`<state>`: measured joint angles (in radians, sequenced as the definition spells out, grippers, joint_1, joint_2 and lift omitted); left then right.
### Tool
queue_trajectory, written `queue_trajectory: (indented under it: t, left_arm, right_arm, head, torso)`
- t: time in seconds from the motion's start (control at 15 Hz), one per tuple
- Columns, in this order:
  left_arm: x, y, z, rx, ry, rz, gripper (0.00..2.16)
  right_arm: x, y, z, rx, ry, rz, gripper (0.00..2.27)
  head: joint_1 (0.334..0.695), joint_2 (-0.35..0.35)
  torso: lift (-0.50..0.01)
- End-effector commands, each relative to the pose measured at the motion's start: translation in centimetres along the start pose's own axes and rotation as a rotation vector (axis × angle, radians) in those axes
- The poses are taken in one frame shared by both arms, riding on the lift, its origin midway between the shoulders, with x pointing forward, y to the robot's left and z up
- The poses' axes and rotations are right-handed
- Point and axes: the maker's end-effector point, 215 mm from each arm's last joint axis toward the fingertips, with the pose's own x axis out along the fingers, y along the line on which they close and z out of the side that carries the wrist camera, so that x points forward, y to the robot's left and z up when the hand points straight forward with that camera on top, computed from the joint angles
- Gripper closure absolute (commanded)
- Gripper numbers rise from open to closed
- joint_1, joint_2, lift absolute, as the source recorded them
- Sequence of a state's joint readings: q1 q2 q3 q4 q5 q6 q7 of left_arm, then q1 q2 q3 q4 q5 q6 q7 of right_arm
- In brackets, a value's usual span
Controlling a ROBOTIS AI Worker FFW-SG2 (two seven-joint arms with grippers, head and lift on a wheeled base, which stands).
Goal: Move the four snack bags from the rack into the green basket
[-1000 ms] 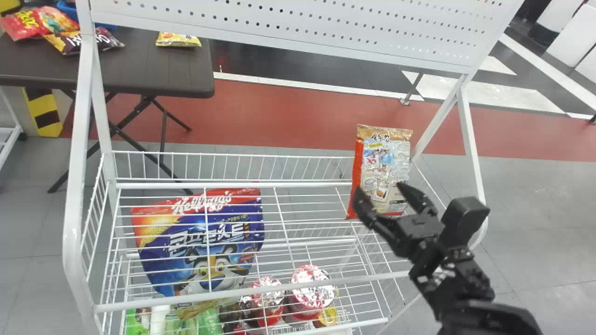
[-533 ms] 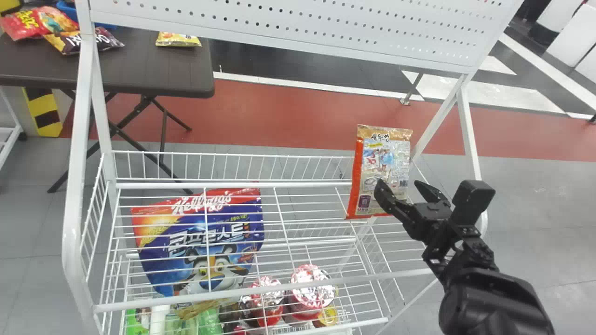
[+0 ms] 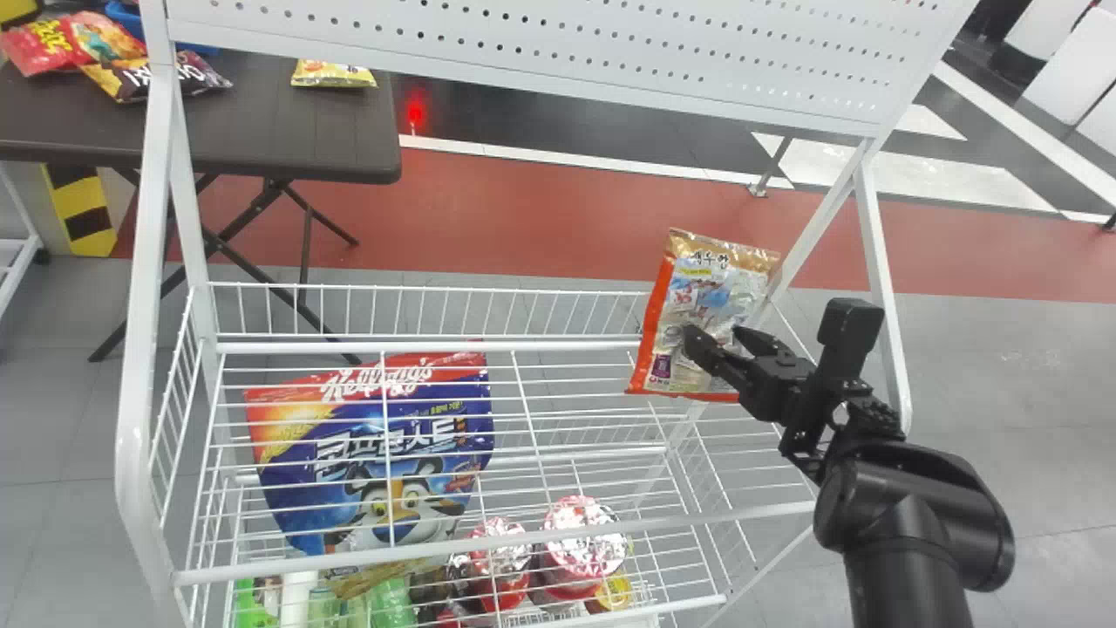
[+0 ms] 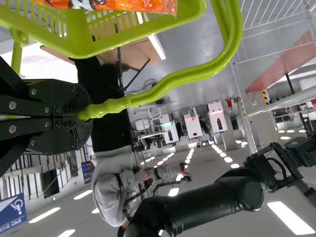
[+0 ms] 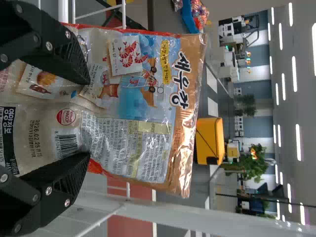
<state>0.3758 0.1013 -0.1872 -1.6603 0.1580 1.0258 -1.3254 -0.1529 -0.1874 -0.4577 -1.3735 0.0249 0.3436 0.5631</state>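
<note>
At the far right corner of the rack (image 3: pixel 132 366), in the head view, an orange-edged snack bag (image 3: pixel 711 279) stands at a slight tilt, back panel towards the camera. Right gripper (image 3: pixel 715 334): closed upon that bag, low on its printed face. Whether the bag's bottom touches the wires cannot be determined. Near the rack's left end, seen through the wires, is a large blue pouch (image 3: pixel 296 475) — bold white lettering across the top, cartoon tiger below. Red-and-white containers (image 3: pixel 584 541) sit below the wires, near the front edge. Beyond the rack's left post, a dark table (image 3: pixel 288 131) carries a yellow packet (image 3: pixel 333 74) near its right edge and a dark-and-yellow packet (image 3: pixel 157 77) nearer its left.

Left wrist view: the left gripper (image 4: pixel 85 116) is clamped on the handle (image 4: pixel 163 86) of the green basket (image 4: pixel 84 49). An orange packet (image 4: pixel 133 5) lies in the basket along its rim.

Right wrist view: the bag's film is creased between the spaced fingertips. Labelling noted — dark brush-style title, yellow strip, shrimp drawings, round red mark, dense small text, a barcode and a stamped date.
</note>
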Motion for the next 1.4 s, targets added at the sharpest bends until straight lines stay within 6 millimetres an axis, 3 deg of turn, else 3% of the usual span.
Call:
queue_trajectory:
  t: [0.0, 0.13, 0.4, 0.73, 1.0, 1.13, 1.33]
  left_arm:
    - [0.0, -0.1, 0.0, 0.001, 0.000, -0.001, 1.78]
    - [0.0, -0.1, 0.0, 0.001, 0.000, -0.001, 1.78]
    - [0.0, -0.1, 0.1, 0.003, 0.001, 0.001, 1.78]
    - [0.1, 0.3, 0.0, 0.007, 0.011, 0.018, 1.78]
    - [-0.2, 0.4, 0.2, 0.006, 0.004, 0.022, 1.78]
    - [-0.3, 0.5, 0.3, 0.009, 0.000, 0.025, 1.78]
    - [0.0, 0.3, 0.7, 0.017, 0.002, 0.020, 1.78]
  right_arm:
    - [0.0, 1.0, -0.8, 0.002, 0.015, 0.018, 2.02]
    - [-1.1, 1.3, -1.7, -0.004, 0.021, 0.026, 2.07]
    - [-4.6, 3.5, 0.0, 0.006, -0.049, 0.063, 2.07]
    - [-12.5, 9.1, 2.8, 0.035, -0.094, 0.181, 2.07]
    - [-21.2, 15.3, -1.1, 0.154, 0.019, 0.370, 2.07]
    - [-25.2, 17.7, -5.6, 0.227, 0.129, 0.459, 2.07]
    - [-28.2, 19.0, -12.7, 0.342, 0.263, 0.510, 2.07]
  head:
    - [0.695, -0.350]
    - [0.695, -0.350]
    - [0.695, -0.350]
    - [0.695, -0.350]
    - [0.695, -0.350]
    - [0.695, -0.350]
    - [0.695, -0.350]
  torso:
    - [0.000]
    - [0.000]
    - [0.000]
    - [0.000]
    - [0.000]
    - [0.000]
    - [0.000]
